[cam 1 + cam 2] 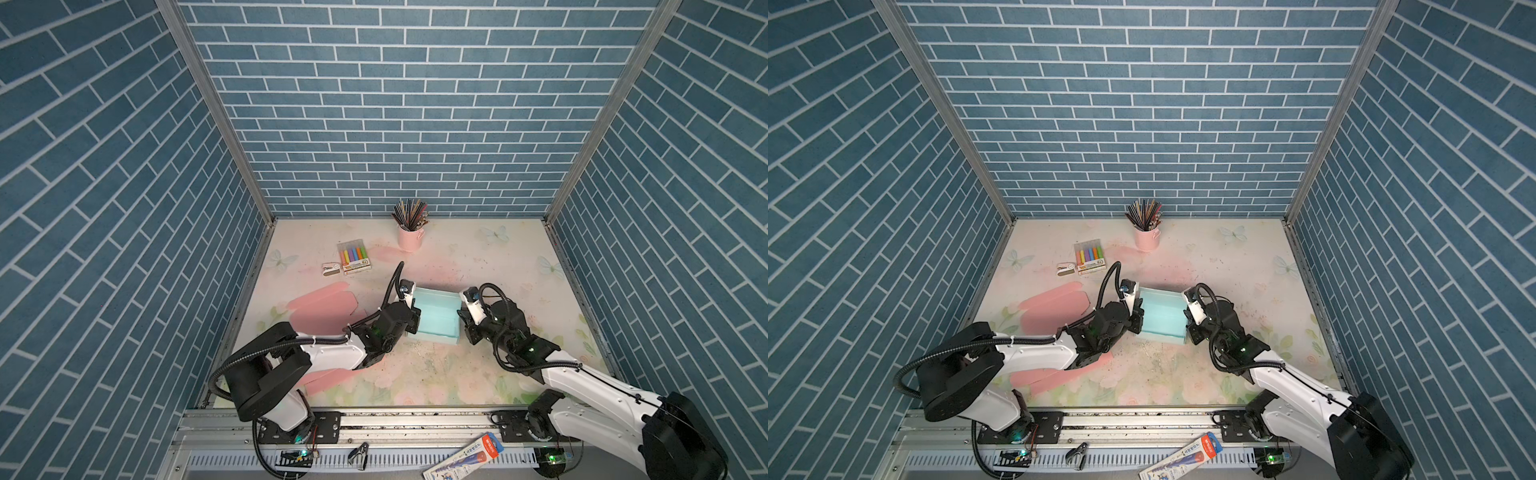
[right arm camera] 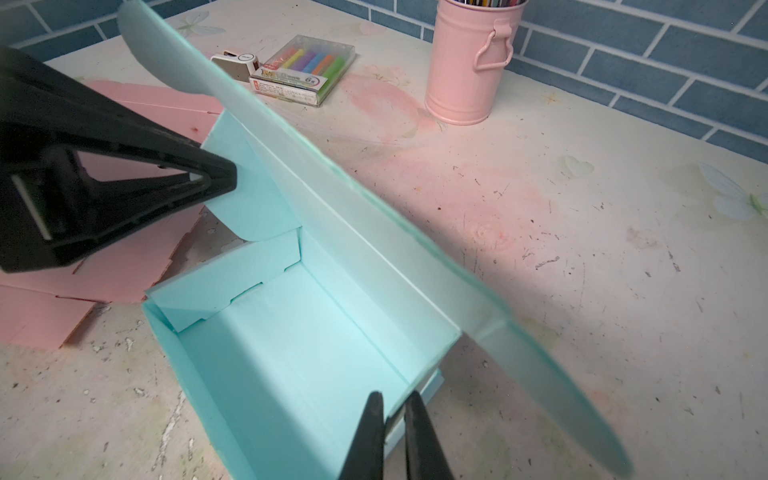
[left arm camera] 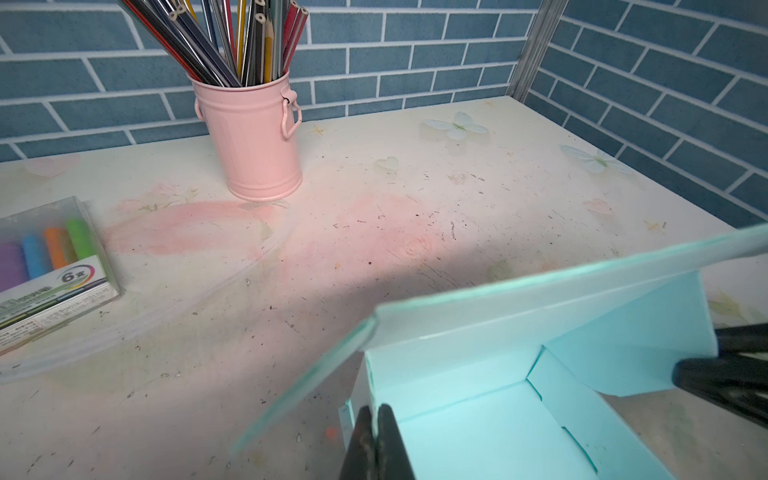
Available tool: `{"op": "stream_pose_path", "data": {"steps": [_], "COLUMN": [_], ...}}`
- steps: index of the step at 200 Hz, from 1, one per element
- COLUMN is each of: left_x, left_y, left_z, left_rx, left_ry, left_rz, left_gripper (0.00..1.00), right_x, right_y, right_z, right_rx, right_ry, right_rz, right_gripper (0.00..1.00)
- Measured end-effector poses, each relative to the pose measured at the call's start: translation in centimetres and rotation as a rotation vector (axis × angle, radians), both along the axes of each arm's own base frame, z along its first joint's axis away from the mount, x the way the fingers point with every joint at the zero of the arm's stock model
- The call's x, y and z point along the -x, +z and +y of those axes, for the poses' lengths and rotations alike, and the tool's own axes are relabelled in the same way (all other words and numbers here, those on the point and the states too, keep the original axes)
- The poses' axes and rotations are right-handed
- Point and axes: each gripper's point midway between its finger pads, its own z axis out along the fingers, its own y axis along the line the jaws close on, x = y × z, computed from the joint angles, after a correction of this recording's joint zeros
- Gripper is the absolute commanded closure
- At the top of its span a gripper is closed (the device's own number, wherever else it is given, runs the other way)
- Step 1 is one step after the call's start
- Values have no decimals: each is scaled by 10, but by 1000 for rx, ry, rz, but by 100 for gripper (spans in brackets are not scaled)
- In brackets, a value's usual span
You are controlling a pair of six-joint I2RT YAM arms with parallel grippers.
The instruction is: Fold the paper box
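Note:
The teal paper box stands open-topped in the middle of the table, its side walls up. Its long lid flap rises tilted from the far wall. My left gripper is shut on the lid's left side tab. My right gripper is shut on the lid's right side tab. In the right wrist view the box's floor and a folded-in end flap show, with the left gripper's fingers on the lid's tab above it.
A flat pink box blank lies left of the box, partly under the left arm. At the back stand a pink pencil pot, a marker pack and a small stapler. On the front rail lie a clip and a pen pack.

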Motion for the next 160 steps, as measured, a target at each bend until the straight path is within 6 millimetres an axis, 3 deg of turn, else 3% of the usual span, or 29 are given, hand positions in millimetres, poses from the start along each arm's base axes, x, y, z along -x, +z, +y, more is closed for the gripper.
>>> {"op": "stream_pose_path", "data": {"steps": [160], "left_x": [29], "left_y": [-7], "left_z": [-5], "left_rx": [81], "left_ry": [60], "left_rz": [-48], "left_gripper": [99], "right_x": [8], "right_y": [-7], "right_z": [-7], "right_rx": [-46], "right_ry": [-38], "right_rz": [31], "right_gripper": [88]}}
